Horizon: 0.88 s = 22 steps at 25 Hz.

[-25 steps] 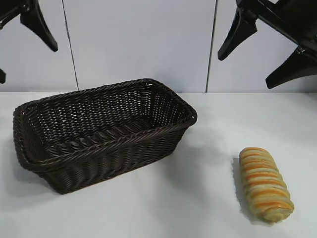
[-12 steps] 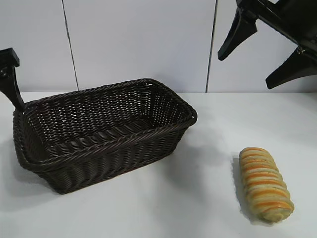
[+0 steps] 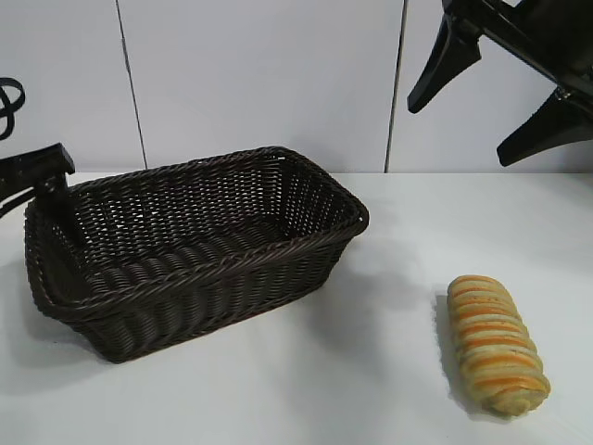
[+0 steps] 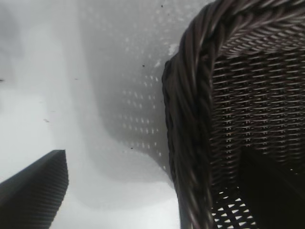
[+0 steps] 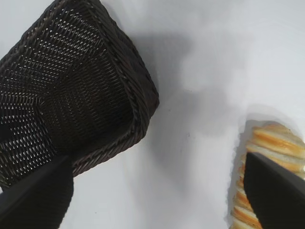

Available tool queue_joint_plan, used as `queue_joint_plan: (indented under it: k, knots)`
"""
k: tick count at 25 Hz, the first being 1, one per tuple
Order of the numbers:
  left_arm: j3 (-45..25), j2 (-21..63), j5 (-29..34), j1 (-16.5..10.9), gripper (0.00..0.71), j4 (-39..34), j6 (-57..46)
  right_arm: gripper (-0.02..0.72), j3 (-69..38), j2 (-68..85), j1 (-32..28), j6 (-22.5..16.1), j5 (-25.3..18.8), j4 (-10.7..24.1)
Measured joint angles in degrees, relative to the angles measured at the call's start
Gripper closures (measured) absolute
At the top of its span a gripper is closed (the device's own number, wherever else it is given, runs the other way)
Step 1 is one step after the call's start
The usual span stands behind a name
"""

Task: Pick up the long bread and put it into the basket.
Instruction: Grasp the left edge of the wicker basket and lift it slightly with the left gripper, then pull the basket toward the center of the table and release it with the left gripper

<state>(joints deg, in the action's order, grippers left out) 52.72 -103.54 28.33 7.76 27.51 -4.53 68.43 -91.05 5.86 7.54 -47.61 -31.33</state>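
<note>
Two claws in sight, one at each edge of the exterior view. Going left to right.

Left claw: low, at the basket's left end, right at the braided rim. Only part of it shows in the exterior view. From its wrist camera, one ridged finger sits outside the basket wall over bare bench; a dark shape inside the basket is probably the other finger, though the view is too dim to be sure. If so, the fingers stand apart, straddling the rim. Contact with the wicker cannot be told.

Basket: dark brown woven wicker, rectangular, flared sides, braided rim. Sits on the white bench, left of centre, angled so its right end points toward the back wall. Nothing visible inside it. The right wrist camera shows one corner of it from above, weave and rim clear.

Long bread: golden-tan loaf, spiral ridges, orange-brown stripes. Lies flat on the bench at the front right, well apart from the basket, long axis running roughly front to back. Not touched by either claw. The right wrist camera catches part of it.

Right claw: high at the upper right, well above the bench, holding nothing. Its two black fingers are spread wide; through its wrist camera both fingertips frame the bench below, with the basket corner near one and the loaf just beside the other.
</note>
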Motion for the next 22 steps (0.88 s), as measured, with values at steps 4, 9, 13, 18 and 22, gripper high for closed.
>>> queue_joint_plan:
  k: [4, 9, 13, 18, 22]
  knots:
    - [0.1, 0.0, -0.1, 0.0, 0.195, 0.2, 0.1, 0.008, 0.0, 0.0, 0.0, 0.0, 0.0, 0.0]
    - [0.4, 0.0, -0.2, 0.1, 0.506, 0.8, 0.2, 0.008, 0.0, 0.0, 0.0, 0.0, 0.0, 0.0]
    - [0.8, 0.0, 0.2, 0.1, 0.611, 1.2, 0.1, 0.008, 0.0, 0.0, 0.0, 0.0, 0.0, 0.0]
    - [4.5, -0.4, 4.5, 0.1, 0.611, -0.4, 0.2, 0.008, 0.0, 0.0, 0.0, 0.0, 0.0, 0.0]
    - [10.0, -0.7, 10.4, 0.1, 0.611, -1.8, 1.8, 0.008, 0.0, 0.0, 0.0, 0.0, 0.0, 0.0]
